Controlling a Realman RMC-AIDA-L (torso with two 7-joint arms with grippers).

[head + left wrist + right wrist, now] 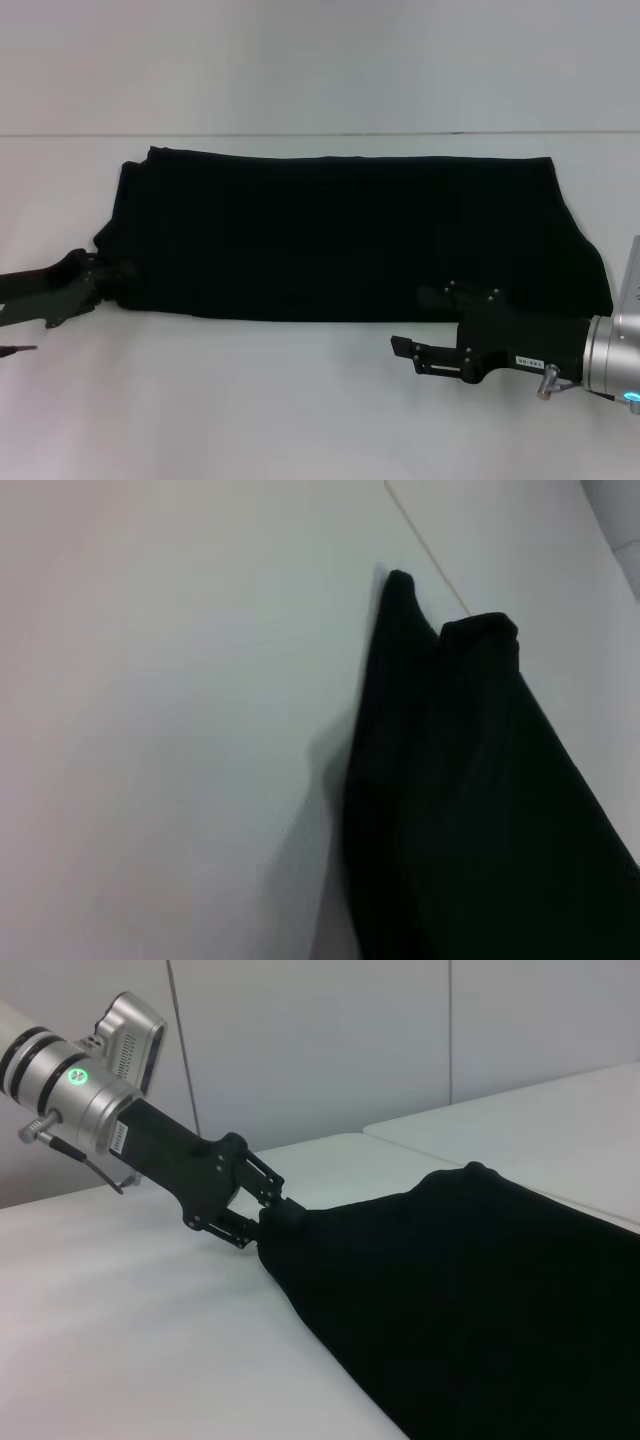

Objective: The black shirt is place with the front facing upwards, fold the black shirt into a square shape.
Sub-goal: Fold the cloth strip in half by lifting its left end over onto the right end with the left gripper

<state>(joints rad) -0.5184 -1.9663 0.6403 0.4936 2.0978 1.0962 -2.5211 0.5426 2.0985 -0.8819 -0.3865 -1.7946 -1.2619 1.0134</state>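
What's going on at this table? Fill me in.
The robot is folding the black shirt, which lies on the white table as a long band with no lettering showing. The left gripper is closing on the shirt's left end. The right gripper sits open on the table just in front of the near edge, holding nothing.

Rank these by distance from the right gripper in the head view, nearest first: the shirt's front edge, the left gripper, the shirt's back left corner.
From the right gripper, open at the table's front right:
1. Front edge of the black shirt, right beside the fingers.
2. Left gripper, closing on the shirt's left end.
3. Back left corner, farthest across and back.
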